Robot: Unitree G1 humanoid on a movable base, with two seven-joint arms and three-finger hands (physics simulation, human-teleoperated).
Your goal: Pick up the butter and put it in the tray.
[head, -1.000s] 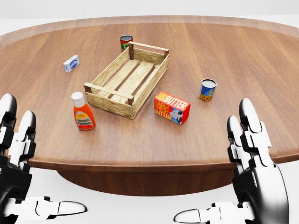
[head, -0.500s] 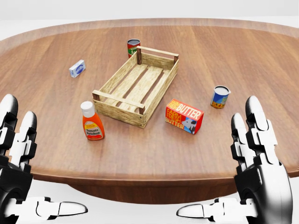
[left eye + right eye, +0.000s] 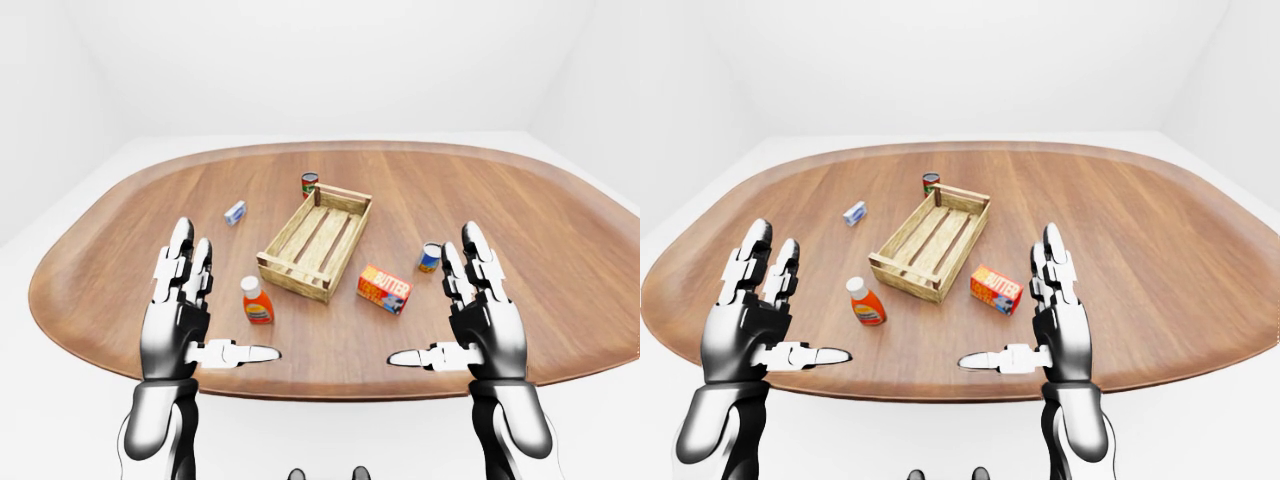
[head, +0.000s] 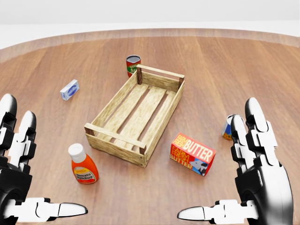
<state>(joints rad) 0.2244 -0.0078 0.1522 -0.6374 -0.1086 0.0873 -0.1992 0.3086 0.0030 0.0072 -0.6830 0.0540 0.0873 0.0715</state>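
The butter (image 4: 193,154) is a red and orange box lying flat on the wooden table (image 4: 225,65), just right of the tray's near corner in the head view. The tray (image 4: 136,112) is an empty slatted wooden crate in the middle of the view. My left hand (image 4: 44,159) is open at the lower left, fingers up, empty. My right hand (image 4: 219,168) is open at the lower right, empty, right of the butter and apart from it.
A ketchup bottle (image 4: 82,164) stands left of the crate's near end. A red can (image 4: 133,64) stands at the crate's top corner. A small blue and white box (image 4: 69,89) lies at the left. A blue can (image 4: 228,127) is partly hidden behind my right fingers.
The camera has moved closer to the table: the whole picture has shifted down and things look larger. Both hands stay open in the same places in the view.
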